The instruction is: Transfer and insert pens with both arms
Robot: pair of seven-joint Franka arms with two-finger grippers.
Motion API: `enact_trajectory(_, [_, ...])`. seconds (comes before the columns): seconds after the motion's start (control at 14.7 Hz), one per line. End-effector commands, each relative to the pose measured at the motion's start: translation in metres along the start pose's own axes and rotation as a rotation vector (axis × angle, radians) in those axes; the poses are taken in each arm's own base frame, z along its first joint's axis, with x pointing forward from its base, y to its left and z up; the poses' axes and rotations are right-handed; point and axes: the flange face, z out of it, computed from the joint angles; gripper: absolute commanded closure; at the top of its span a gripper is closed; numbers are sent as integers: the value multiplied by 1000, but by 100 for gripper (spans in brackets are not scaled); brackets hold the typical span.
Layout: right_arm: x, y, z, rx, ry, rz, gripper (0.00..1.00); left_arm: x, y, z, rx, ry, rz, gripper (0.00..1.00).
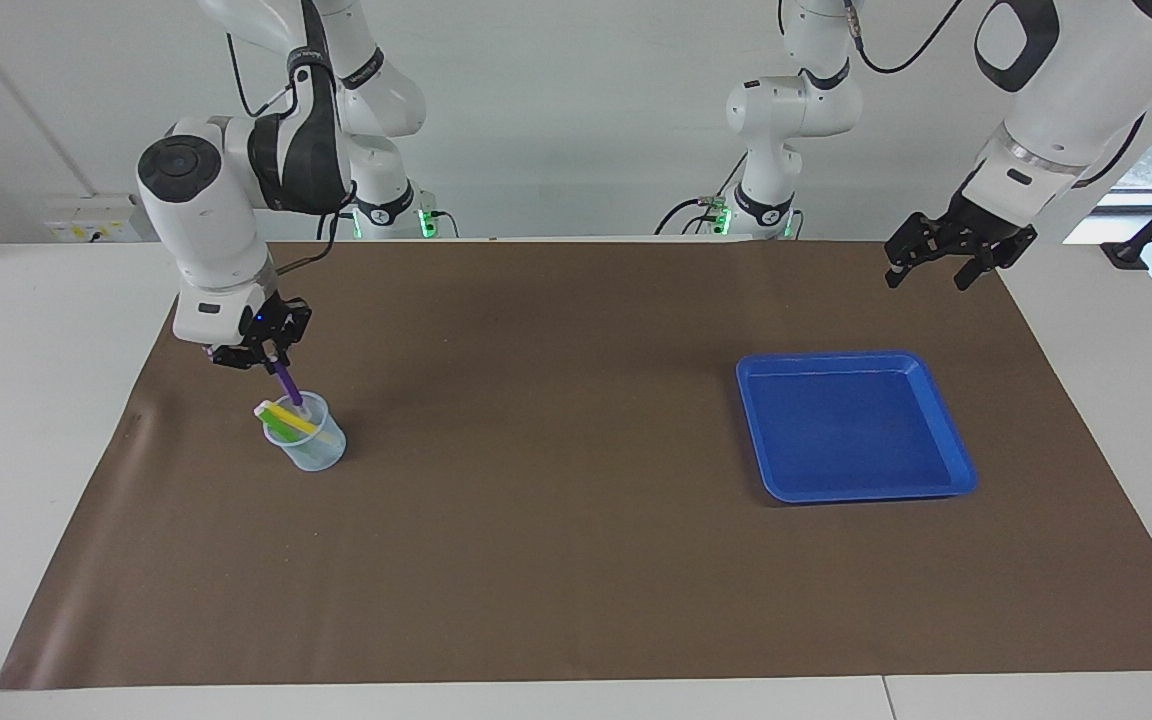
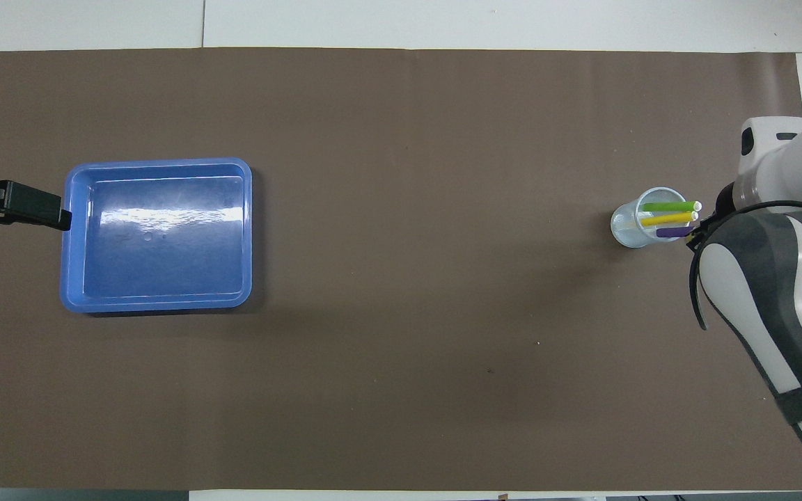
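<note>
The right tool [image 1: 269,357] lowers the slim purple marker pen [image 1: 287,384] into the clear plastic cup [image 1: 311,450]; I cannot tell whether it grips. Next: release and lift clear. The left tool [image 1: 946,265] waits open.

In the overhead view the right gripper [image 1: 258,356] is hidden under its own arm, and whether it grips the purple pen [image 1: 286,383] is too small to tell. The left gripper [image 2: 11,206] is cut off there by the edge. Cup [image 1: 314,452] walls blur the pens' lower ends
</note>
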Motion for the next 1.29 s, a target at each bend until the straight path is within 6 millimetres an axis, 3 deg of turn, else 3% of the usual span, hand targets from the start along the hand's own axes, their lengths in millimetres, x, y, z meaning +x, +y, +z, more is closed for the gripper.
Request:
enact_trajectory(0.0, [-3,3,-15,-14,13,-4,0,-11,-4,16,17,-48,41,0])
enact_trajectory(0.2, [-2,5,-66,-13,15,67,0,-11,-6,21,20,-23,38,0])
enact_trajectory(0.34, [-5,-1,-102,48,49,226,0,-11,-24,19,26,-16,35,0])
enact_trajectory(0.54, [-15,-2,-158,76,38,331,0,-9,-29,14,32,-10,44,0])
enact_trajectory(0.82, [-36,-6,-176,106,-8,518,0,-8,-28,11,64,-8,51,0])
enact_trajectory(1.22, [-40,-7,-179,93,9,527,0,-9,-23,16,61,-11,46,0])
